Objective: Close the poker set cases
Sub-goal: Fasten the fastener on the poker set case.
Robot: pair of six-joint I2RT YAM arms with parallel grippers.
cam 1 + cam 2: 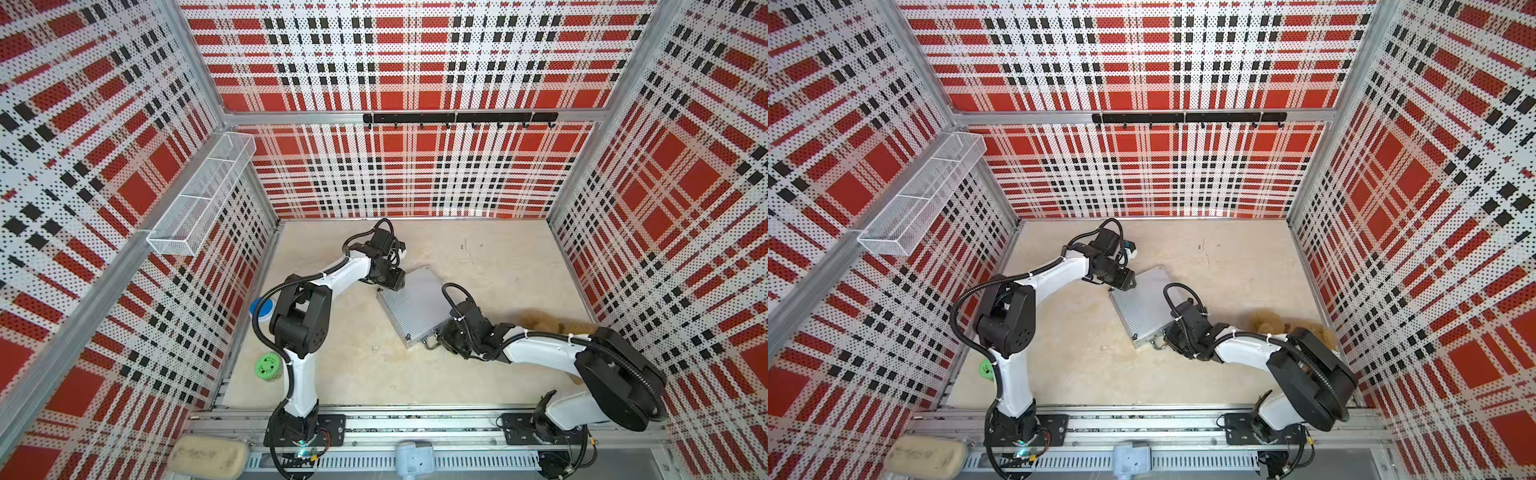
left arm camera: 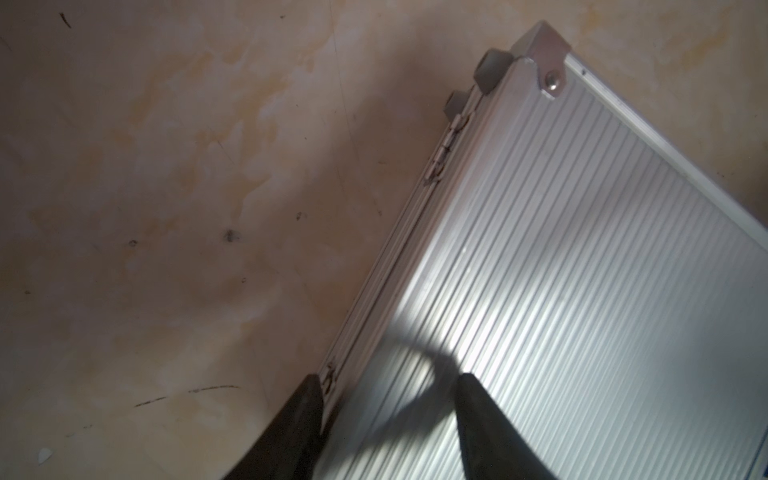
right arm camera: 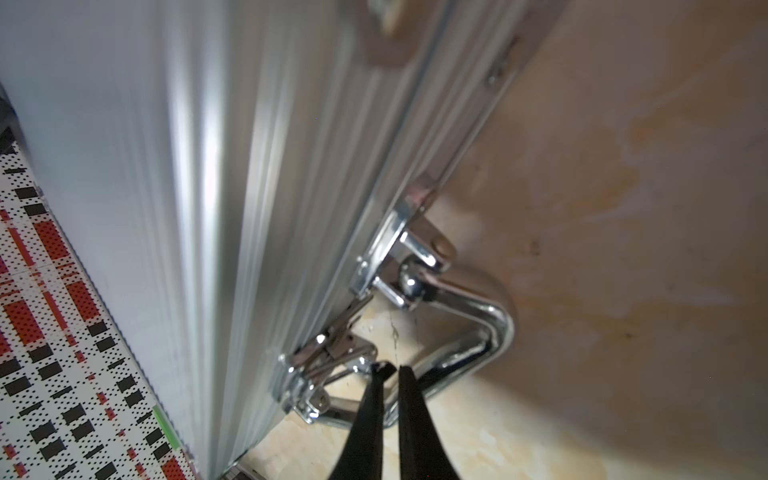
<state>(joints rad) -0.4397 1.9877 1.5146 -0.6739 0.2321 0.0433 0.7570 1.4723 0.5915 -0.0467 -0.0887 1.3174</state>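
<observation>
The poker case lies flat and askew near the middle of the table, lid down. We see the left arm rise from its base at 7 o'clock, fold at the elbow and reach toward 1 o'clock, wrist tipped down. The left gripper stands apart, astride the case's hinge edge on its 11 o'clock side. The right arm stretches low from 5 o'clock toward 10 o'clock. The right gripper is pinched together, with its tips at the handle.
</observation>
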